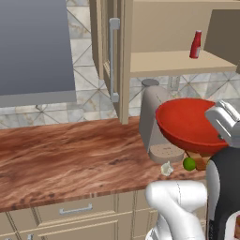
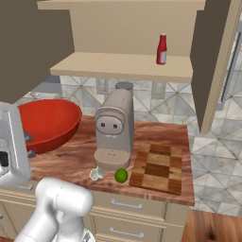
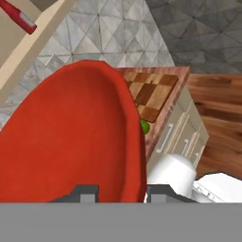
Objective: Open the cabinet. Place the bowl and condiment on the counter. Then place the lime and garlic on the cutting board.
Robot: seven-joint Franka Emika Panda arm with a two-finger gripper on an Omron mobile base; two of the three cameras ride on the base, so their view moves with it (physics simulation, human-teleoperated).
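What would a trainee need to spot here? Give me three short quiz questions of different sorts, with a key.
1. True or false: the condiment stands upright on the shelf of the open cabinet.
2. Multiple choice: the gripper is shut on the rim of
A. the bowl
B. the cutting board
C. the coffee machine
3. Fill in: the lime and the garlic lie on the counter in front of the ______.

Key:
1. true
2. A
3. coffee machine
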